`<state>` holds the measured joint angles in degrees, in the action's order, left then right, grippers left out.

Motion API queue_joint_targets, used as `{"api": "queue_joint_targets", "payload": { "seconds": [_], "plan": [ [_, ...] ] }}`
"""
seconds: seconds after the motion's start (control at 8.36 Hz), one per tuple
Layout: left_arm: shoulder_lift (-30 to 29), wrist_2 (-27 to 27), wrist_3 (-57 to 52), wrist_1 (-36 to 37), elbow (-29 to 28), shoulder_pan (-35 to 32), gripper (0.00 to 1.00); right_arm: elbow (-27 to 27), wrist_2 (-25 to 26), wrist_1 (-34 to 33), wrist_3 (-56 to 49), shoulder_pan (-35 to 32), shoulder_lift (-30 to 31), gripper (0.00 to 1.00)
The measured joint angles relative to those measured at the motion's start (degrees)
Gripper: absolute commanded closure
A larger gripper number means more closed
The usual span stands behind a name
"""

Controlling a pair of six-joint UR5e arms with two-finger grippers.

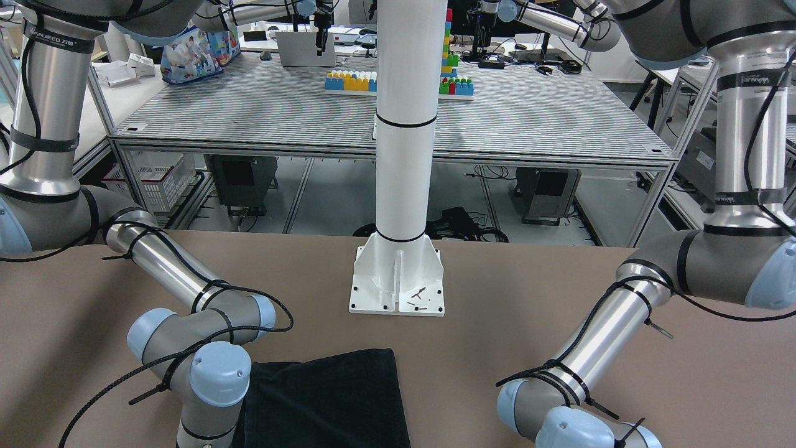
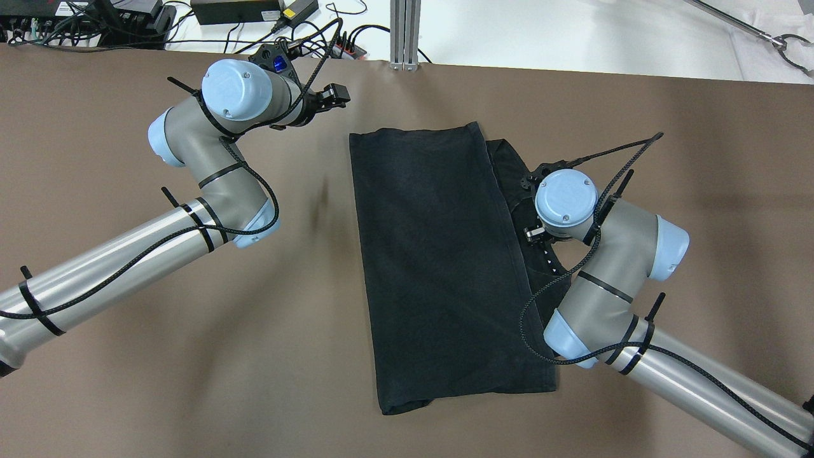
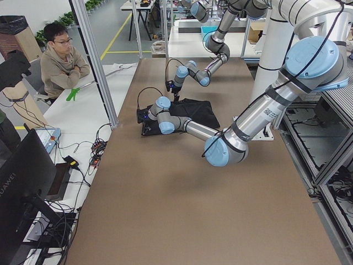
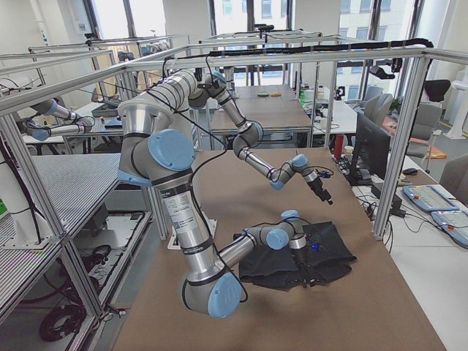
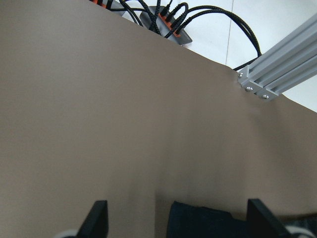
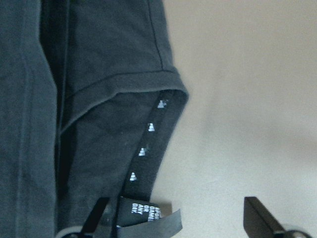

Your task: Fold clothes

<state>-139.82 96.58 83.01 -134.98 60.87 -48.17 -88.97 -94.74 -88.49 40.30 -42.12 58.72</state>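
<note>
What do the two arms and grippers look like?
Both alike: left arm and right arm have silver tubes, grey joints and pale blue round caps. A black braided cable runs along each, held by black zip ties. Left gripper and right gripper have black flat fingers.

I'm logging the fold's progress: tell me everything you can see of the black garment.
The black garment is soft, plain charcoal fabric with stitched hems, lying flat on the brown table, folded lengthwise into a long rectangle. A sleeve and the neckline poke out from under the top layer on the robot's right; the neck tape shows small white triangles and a black label. The open right gripper hovers over that neckline; contact cannot be told.
</note>
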Motion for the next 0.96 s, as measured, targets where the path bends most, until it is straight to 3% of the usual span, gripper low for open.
{"api": "queue_joint_targets", "payload": {
  "seconds": [0.24, 0.6, 0.84, 0.96],
  "plan": [
    [0.2, -0.1, 0.1, 0.0, 0.8, 0.0, 0.0, -2.8, -1.4, -0.1, 12.1, 1.5, -0.5, 0.06],
    [0.3, 0.0, 0.4, 0.1, 1.0, 0.1, 0.0, -10.4, -1.3, 1.2, 46.6, 9.1, 2.8, 0.06],
    [0.3, -0.2, 0.4, 0.1, 1.0, 0.2, 0.0, -18.7, -1.0, 3.9, 60.3, 12.2, 11.1, 0.11],
    [0.3, -0.5, 0.5, 0.1, 1.0, 0.2, 0.0, -21.4, -1.0, 10.2, 64.5, 13.2, 17.2, 0.2]
  ]
}}
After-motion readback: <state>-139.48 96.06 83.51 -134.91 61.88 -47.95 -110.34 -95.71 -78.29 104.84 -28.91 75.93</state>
